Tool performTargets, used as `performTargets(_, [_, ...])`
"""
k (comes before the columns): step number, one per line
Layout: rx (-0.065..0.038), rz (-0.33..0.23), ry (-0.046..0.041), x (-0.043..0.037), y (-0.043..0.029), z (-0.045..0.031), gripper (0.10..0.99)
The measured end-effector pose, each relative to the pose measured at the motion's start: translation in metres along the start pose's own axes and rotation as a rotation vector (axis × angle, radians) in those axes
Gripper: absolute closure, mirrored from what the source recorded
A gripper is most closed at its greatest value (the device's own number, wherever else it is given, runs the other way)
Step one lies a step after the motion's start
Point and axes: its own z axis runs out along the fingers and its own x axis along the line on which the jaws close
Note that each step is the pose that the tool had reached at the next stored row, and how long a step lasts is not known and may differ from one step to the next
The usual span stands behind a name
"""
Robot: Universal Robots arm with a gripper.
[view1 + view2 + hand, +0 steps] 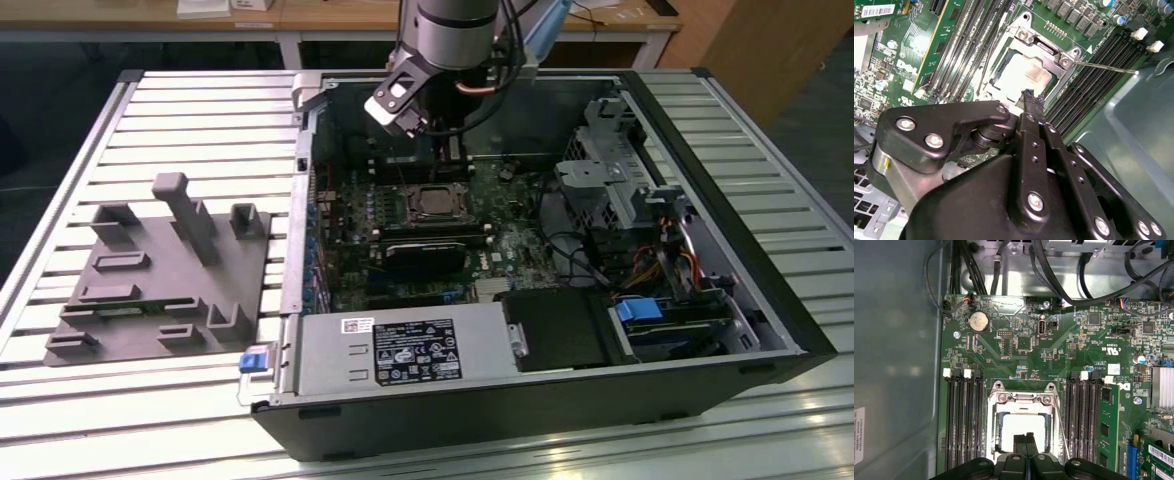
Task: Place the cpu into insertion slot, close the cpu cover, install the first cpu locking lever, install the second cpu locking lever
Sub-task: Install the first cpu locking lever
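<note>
Gripper (1026, 438) fingers pressed together, nothing held, tips just above cpu (1008, 427); contact unclear. Cpu seated in insertion slot (438, 203), cpu cover (1021, 400) lying flat round it. Memory slots (961, 420) crowd both socket sides. Second wrist view shows locking lever (1104, 66) angled free over slots. Exterior view shows open case rim (787, 290) well clear.

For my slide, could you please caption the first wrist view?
Black gripper shut over pale silver square cpu inside square silver metal cpu cover.
</note>
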Motion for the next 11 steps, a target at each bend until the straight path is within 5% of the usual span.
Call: performTargets(11, [0.000, 0.000, 0.0000, 0.0001, 0.0001, -0.0043, 0.980])
